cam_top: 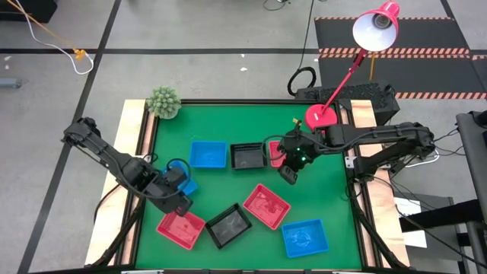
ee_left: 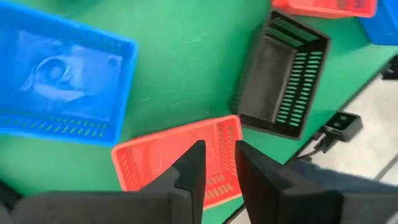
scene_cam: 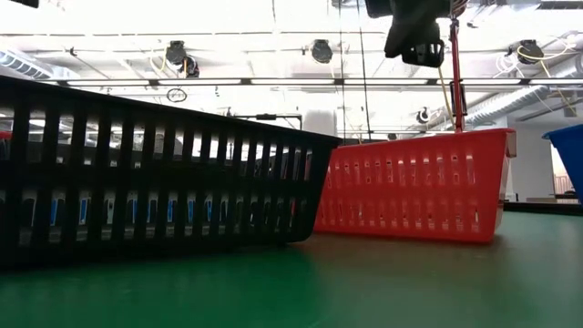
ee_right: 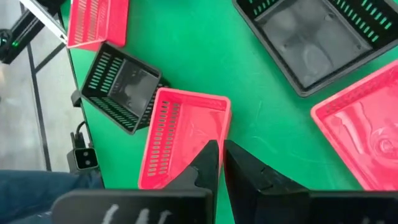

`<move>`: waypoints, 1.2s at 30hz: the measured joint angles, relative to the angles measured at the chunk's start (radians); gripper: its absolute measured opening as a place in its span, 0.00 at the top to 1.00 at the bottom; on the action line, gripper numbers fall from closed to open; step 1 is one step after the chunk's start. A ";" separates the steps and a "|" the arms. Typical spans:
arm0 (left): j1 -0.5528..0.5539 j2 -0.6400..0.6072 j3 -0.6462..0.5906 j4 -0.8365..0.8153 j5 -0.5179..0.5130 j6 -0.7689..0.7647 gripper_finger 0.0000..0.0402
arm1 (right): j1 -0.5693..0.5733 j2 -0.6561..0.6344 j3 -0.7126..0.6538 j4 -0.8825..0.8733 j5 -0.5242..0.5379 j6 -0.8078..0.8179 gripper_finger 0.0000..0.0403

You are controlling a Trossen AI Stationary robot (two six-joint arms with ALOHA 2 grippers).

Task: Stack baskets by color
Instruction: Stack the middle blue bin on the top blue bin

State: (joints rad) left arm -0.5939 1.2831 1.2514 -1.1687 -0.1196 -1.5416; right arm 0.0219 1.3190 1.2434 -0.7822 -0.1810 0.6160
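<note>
The left gripper (cam_top: 181,199) hangs over a red basket (cam_top: 181,229), fingers a little apart, holding nothing. The right gripper (cam_top: 289,172) is closed and empty above the green surface (cam_top: 335,198).

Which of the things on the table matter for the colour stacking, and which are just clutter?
Job:
- blue baskets, one by the left arm
- black baskets
- red baskets, one partly under the right arm

Lying about:
- green plant ball
- red desk lamp and its round base
</note>
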 joint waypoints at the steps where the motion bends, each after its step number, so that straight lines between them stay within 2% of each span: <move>1: 0.002 0.000 0.000 -0.015 0.000 -0.029 0.76 | 0.001 0.000 0.000 0.000 -0.003 0.001 0.96; 4: 0.014 0.000 0.000 -0.028 0.015 -0.087 0.75 | 0.014 -0.014 0.000 -0.006 -0.010 0.032 0.96; 13: 0.020 0.000 0.000 -0.027 0.059 -0.065 0.75 | 0.131 -0.042 0.000 0.008 0.025 0.150 0.96; 17: 0.046 0.000 0.000 -0.094 0.076 -0.100 0.75 | 0.173 -0.043 0.000 0.012 0.026 0.154 0.96; 20: 0.072 0.000 0.000 -0.120 0.081 -0.023 0.75 | 0.192 -0.043 0.000 0.012 0.025 0.142 0.96; 26: 0.194 -0.001 -0.003 -0.321 0.155 0.003 0.72 | 0.220 -0.042 0.000 0.016 0.058 0.133 0.96; 31: 0.347 -0.001 -0.044 -0.319 0.168 0.260 0.60 | 0.231 -0.042 0.000 0.015 0.050 0.108 0.96; 36: 0.532 -0.001 -0.134 -0.318 0.173 0.488 0.47 | 0.230 -0.047 0.000 0.017 0.049 0.139 0.96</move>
State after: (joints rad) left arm -0.0616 1.2819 1.1174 -1.4864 0.0533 -1.0540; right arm 0.2516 1.2717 1.2434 -0.7651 -0.1321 0.7546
